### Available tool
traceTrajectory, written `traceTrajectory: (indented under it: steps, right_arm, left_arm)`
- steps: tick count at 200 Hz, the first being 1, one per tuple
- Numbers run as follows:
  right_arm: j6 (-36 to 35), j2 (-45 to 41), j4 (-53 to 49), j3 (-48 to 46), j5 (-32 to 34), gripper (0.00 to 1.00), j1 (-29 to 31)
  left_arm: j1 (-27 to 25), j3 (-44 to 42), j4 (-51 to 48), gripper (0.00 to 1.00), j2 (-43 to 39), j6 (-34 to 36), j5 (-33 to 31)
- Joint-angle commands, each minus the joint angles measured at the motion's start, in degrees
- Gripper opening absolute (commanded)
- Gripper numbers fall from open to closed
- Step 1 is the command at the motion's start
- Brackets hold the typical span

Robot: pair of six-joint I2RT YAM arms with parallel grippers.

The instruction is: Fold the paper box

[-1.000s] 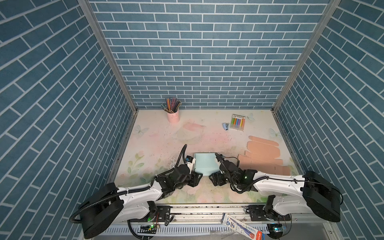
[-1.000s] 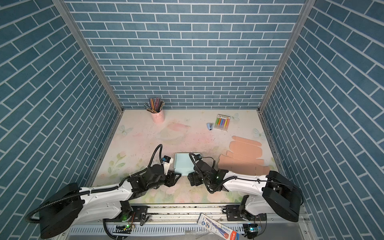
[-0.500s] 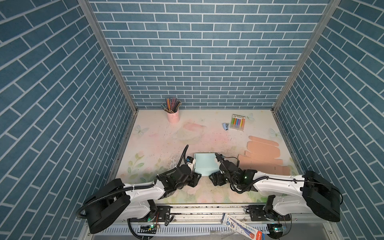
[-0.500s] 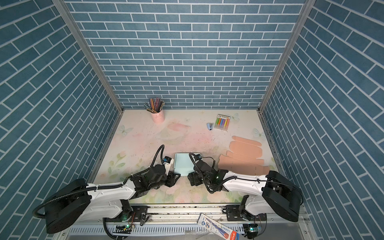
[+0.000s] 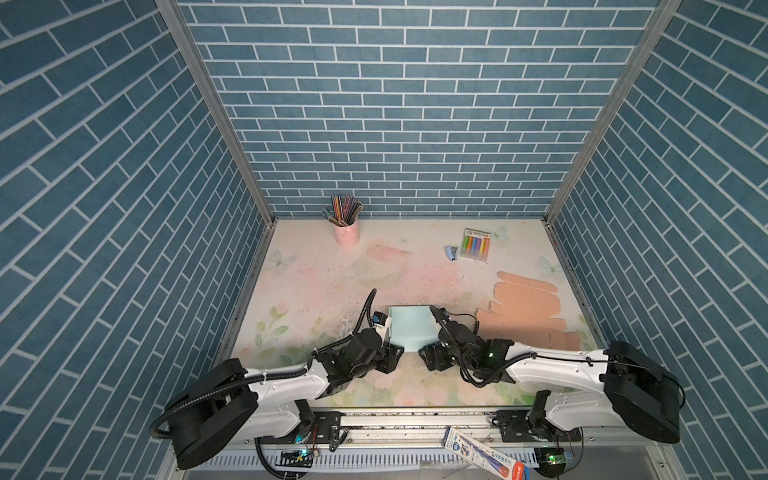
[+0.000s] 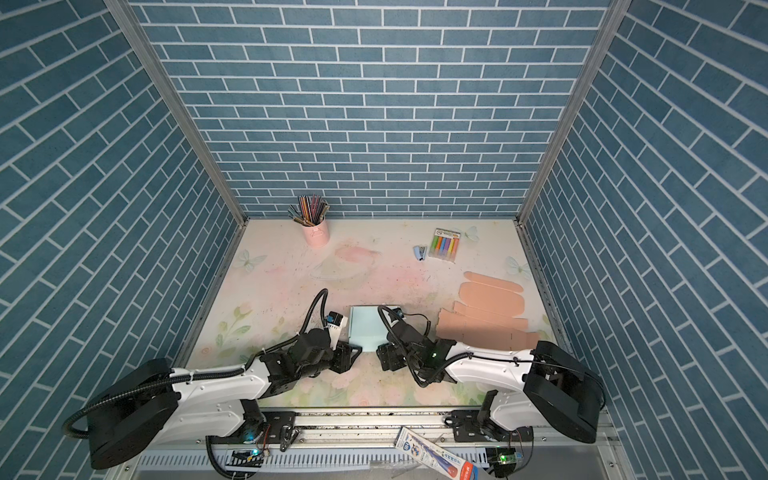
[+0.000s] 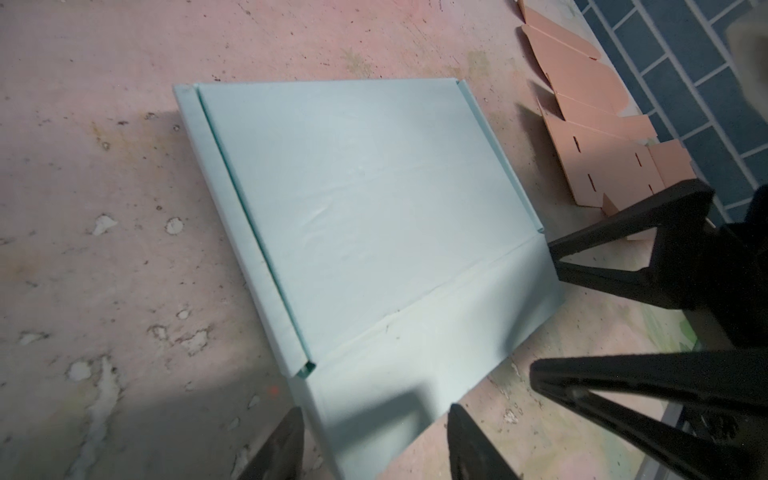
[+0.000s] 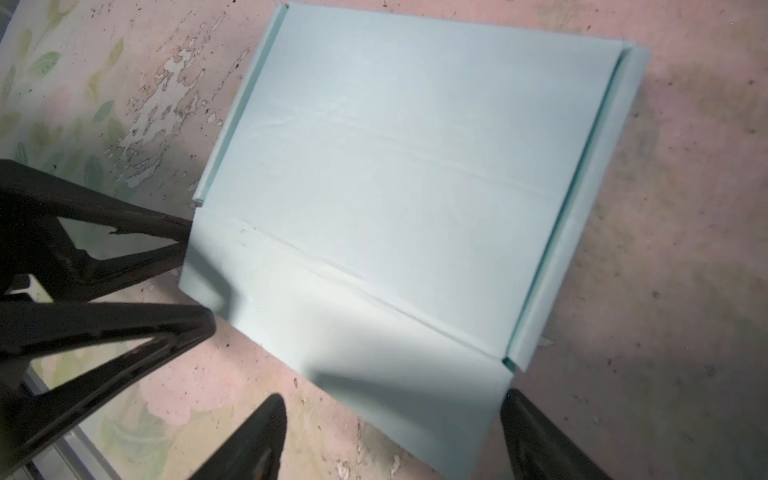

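Now the left gripper [image 7: 374, 409] stands open, holding nothing, its jaws astride the left part of the paper box's [image 5: 409, 328] near flap. The right gripper [image 8: 392, 395], open wider and also empty, straddles the right part. The pale blue box lies on the table [image 5: 332, 282], near the middle. Peach cardboard blanks [image 5: 523, 307] lie just right.

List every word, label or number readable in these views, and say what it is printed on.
printed carton on the front rail: lettering too blurred to read.
highlighter pack: header label too small to read.
paper box: plain, no print visible.
No text here can be quoted.
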Motion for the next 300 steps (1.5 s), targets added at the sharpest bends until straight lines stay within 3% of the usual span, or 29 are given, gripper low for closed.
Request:
traceTrajectory:
  steps: [1, 118, 225, 300]
  right_arm:
    - [1.14, -0.79, -1.16, 0.78, 1.70, 0.82, 0.45]
    - [0.01, 0.88, -0.36, 0.40, 1.41, 0.73, -1.19]
    - [-0.68, 2.93, 1.14, -0.53, 1.20, 0.70, -2.71]
    - [-1.87, -7.30, -7.91, 1.16, 5.00, 0.75, -3.80]
  left_arm:
    - [0.22, 0.51, -0.74, 0.55, -0.95, 0.19, -1.60]
    - [1.96, 0.82, 0.35, 0.38, 1.77, 1.17, -1.19]
    - [2.65, 0.73, 2.05, 0.37, 4.61, 1.70, -1.95]
    - [2.63, 0.43, 2.30, 0.37, 3.84, 1.52, -1.02]
